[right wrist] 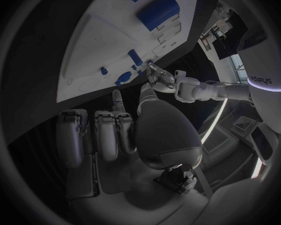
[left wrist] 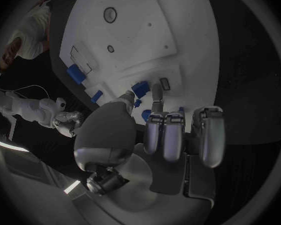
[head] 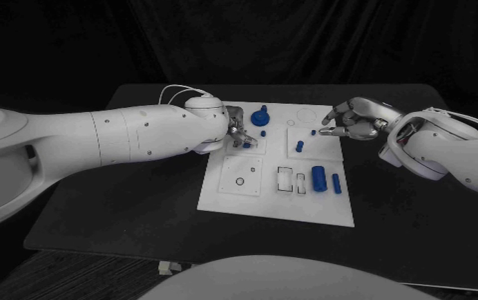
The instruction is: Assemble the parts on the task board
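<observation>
On the black counter, the white task board carries small blue parts. The left hand hovers over the board's upper left, fingertips pinching a blue part. The right hand hovers at the board's upper right edge, fingers curled, holding nothing; a blue cylinder lies nearer the front.

The left arm was stretched in across the picture, its left hand turned downward, fingers partly curled. The right hand was held raised on a bent wrist, fingers curled in loosely.
</observation>
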Available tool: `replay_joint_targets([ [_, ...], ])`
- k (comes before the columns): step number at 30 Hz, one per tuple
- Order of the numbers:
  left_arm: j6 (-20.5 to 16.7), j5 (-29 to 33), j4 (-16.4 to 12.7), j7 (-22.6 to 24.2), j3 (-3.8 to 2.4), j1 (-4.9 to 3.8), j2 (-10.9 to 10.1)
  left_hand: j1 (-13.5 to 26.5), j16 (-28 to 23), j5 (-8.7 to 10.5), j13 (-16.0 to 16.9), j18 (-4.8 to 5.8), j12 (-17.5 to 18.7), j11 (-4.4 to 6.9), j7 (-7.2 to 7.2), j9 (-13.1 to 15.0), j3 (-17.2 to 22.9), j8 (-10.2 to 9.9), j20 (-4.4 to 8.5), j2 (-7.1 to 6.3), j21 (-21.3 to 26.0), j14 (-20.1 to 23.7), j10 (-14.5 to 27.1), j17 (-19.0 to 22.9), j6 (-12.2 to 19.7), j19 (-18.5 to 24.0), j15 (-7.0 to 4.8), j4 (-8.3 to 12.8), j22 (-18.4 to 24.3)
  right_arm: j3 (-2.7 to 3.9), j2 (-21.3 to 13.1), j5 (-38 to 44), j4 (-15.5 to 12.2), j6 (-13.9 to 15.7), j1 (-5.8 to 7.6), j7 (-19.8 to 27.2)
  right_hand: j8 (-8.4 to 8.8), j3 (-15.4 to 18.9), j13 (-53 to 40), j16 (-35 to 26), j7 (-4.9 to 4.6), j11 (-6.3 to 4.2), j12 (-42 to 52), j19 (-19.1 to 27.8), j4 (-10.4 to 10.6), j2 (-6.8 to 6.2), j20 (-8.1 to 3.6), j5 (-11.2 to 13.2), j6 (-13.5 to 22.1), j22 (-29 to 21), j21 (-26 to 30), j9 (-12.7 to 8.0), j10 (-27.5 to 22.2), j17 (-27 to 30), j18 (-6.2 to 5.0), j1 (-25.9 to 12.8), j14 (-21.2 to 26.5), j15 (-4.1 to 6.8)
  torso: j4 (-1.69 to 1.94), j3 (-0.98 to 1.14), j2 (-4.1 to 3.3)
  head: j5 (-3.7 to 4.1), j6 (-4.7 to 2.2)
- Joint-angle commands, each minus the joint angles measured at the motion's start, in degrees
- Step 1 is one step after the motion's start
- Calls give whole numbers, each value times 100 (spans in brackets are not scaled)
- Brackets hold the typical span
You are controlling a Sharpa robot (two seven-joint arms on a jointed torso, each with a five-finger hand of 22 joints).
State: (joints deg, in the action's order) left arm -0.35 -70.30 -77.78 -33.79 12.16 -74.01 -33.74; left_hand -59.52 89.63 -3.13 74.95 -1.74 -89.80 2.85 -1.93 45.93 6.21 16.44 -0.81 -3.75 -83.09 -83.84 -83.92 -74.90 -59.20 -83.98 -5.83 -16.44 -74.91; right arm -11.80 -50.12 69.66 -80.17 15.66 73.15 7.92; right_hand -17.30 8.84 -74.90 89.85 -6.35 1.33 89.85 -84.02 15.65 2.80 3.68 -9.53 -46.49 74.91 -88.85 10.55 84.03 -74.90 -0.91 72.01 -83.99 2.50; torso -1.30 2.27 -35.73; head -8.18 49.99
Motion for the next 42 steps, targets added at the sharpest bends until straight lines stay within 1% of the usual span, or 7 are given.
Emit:
replay_joint_targets([
  [1, -88, 17, -18, 35, -4, 9, 1, 164, 37, 42, 1505, -30, -20, -41, -6, 62, -169, 47, -9, -15, 35, -616, -608, -1510, 90, -203, 31, -31, -856, 4, -7, 5, -8, -54, -17, -96, -23, 27, -1510, 15, -35, 27, 15, -515, -20, -5, 55, -37, -22, 1452, 26, -8, 597, -1510, 48, 61, -601, -45, -1, 4, 0, 2, 1],
  [14, -616, 17, -150, 424, -5, 1, -108, 297, 37, 39, 1505, -17, -20, -32, 6, 148, -367, 109, 0, -13, -8, -616, -608, -1510, 109, -230, 23, -18, -904, 4, -23, 5, -10, -58, -18, -102, -23, 31, -1510, 15, -35, 26, 15, -512, -13, 3, 55, -39, -20, 1450, 31, -9, 597, -1510, 47, 55, -601, -44, -1, 0, 0, 34, 1],
  [21, -794, 17, -346, 551, -8, -135, -262, -238, 37, 0, 1505, -12, -20, -41, 0, 238, -354, 161, -9, 80, -28, -616, -608, -1510, 189, -248, 32, 43, -934, 4, -29, 5, -6, -59, -18, -108, -22, 32, -1510, 15, -35, 26, 15, -513, -11, 4, 55, -39, -20, 1451, 29, -10, 597, -1510, 48, 53, -601, -44, -4, 4, 5, 40, 1],
  [25, -838, 17, -387, 624, -8, -231, -337, -1006, 37, -549, 1505, -8, -20, -19, 31, 283, -70, 202, -3, 282, -42, -616, -608, -1510, 209, -259, 19, 370, -959, 4, -31, 5, -9, -48, -18, -105, -22, 32, -1510, 15, -35, 26, 15, -513, -11, 4, 55, -39, -20, 1451, 29, -10, 597, -1510, 48, 53, -601, -44, -5, 10, 5, 52, 1],
  [28, -922, 17, -431, 738, -8, -256, -382, -1270, 37, -685, 1505, 1, -20, 3, 60, 297, 38, 226, 7, 317, -77, -616, -608, -1510, 197, -277, 5, 495, -993, 4, -40, 5, -16, -29, -18, -93, -21, 36, -1510, 15, -35, 25, 15, -514, -6, 7, 55, -38, -18, 1452, 27, -11, 597, -1510, 48, 49, -601, -44, -4, 8, 4, 71, 1],
  [31, -896, 17, -496, 793, -8, -270, -415, -1512, 37, -705, 1505, 14, -20, 26, 84, 292, 156, 240, 23, 302, -125, -616, -608, -1510, 164, -303, -13, 621, -1038, 4, -49, 5, -22, -16, -18, -86, -21, 36, -1510, 15, -35, 24, 15, -515, -7, 7, 55, -39, -17, 1452, 27, -11, 597, -1510, 48, 50, -601, -44, -3, 2, 2, 78, 1],
  [42, -362, 17, -444, 686, -7, -273, -259, -1522, 37, -762, 1505, 14, -20, 55, 123, 260, 242, 283, 44, 300, -123, -616, -608, -1510, -18, -301, -37, 568, -1047, 4, -44, 6, -26, -25, -18, -87, -21, 34, -1510, 15, -34, 24, 15, -514, -13, 12, 55, -48, -18, 1451, 28, -12, 597, -1510, 48, 63, -601, -43, -6, -3, -8, 79, 1],
])
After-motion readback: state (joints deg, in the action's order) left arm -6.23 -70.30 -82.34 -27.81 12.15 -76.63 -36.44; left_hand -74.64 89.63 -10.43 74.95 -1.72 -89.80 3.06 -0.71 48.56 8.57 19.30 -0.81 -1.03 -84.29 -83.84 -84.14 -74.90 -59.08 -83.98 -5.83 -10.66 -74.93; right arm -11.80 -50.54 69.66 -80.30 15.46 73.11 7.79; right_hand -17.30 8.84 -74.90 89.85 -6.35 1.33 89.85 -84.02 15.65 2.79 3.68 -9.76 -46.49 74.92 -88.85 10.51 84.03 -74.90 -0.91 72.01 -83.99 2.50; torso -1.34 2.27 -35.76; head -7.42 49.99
